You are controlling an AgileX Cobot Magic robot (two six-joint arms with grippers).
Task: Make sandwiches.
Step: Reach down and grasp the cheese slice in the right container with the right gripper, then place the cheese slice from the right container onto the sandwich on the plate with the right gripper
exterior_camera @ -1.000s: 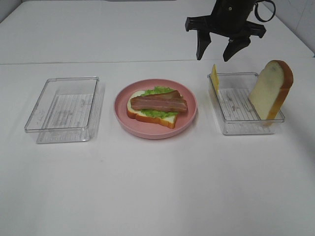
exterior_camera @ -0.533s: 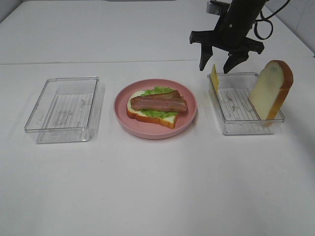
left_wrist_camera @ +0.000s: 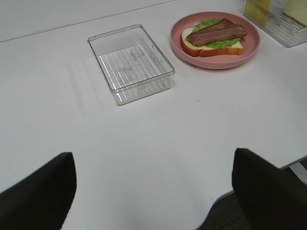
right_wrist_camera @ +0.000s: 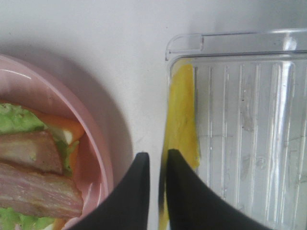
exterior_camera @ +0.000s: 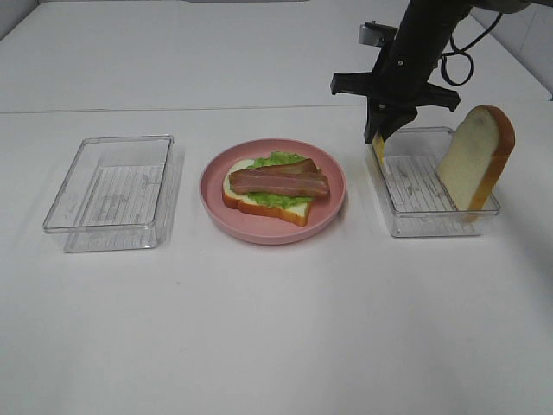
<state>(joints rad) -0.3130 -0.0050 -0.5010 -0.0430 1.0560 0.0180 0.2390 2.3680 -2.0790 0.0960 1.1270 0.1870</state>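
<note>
white table (exterior_camera: 276, 337), clear plastic tray (exterior_camera: 59, 207) lying at middle left, round pink plate (exterior_camera: 259, 235) at centre, second clear plastic tray (exterior_camera: 432, 228) at middle right, all set apart

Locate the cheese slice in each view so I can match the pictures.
Exterior high: cheese upright at the end of the right tray nearest the plate, under the right gripper.
Left wrist: cheese in the tray beyond the plate, partly cut off.
Right wrist: cheese along the tray wall nearest the plate, at the gripper's tips.
Shared landmark: the pink plate.
</note>
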